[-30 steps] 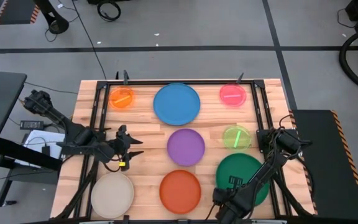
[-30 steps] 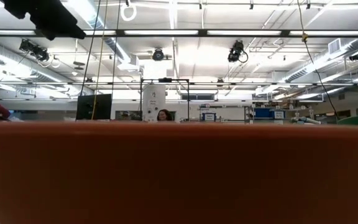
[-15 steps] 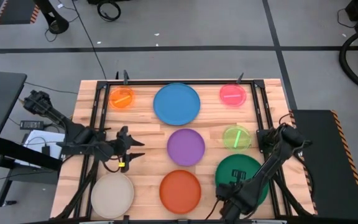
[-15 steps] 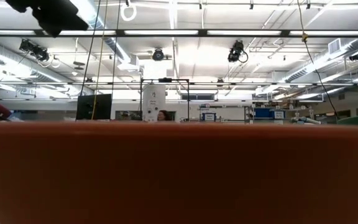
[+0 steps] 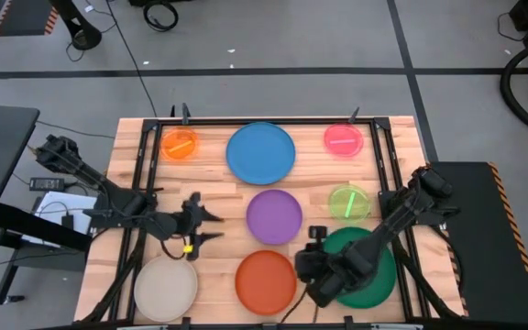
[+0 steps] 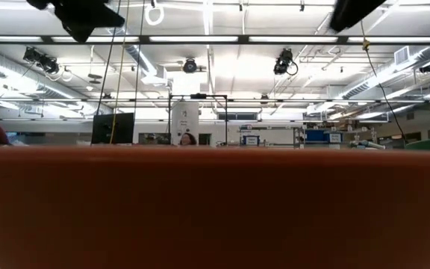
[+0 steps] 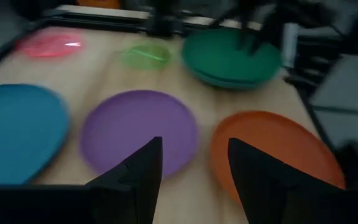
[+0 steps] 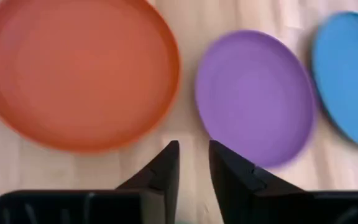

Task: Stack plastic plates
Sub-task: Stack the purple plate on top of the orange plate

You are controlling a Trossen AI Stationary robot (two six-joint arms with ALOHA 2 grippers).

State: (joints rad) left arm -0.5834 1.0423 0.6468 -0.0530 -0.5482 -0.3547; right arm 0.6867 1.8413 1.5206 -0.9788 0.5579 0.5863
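item: my right claw (image 5: 312,263), well above the table between the orange-red plate (image 5: 266,280) and the dark green plate (image 5: 363,266); fingers parted by only a narrow slit, nothing between them, bare wood ahead. item: my left claw (image 5: 204,223), out over the left middle of the table (image 5: 218,197), fingers about half open and empty, pointing toward the purple plate (image 5: 274,216). item: plates, all lying flat and apart, none stacked that i can be sure of, though the green one shows a doubled rim in the left wrist view and may hide another beneath; i cannot tell. blue plate (image 5: 260,152) at the far middle, small orange plate (image 5: 180,144) at the far left corner, pink plate (image 5: 343,138) at the far right, lime plate (image 5: 348,202) between pink and green, cream plate (image 5: 165,286) at the near left. item: step in hand, as i judge it, a pick of a medium plate by the right claw, orange-red or purple, both just ahead of it. to do it well: widen the fingers first, come at the rim edge-on and low, one finger under the lip and one above, bite well onto the rim so the smooth plastic does not slip, lift level, and keep clear of the neighbour plate and of my left arm.
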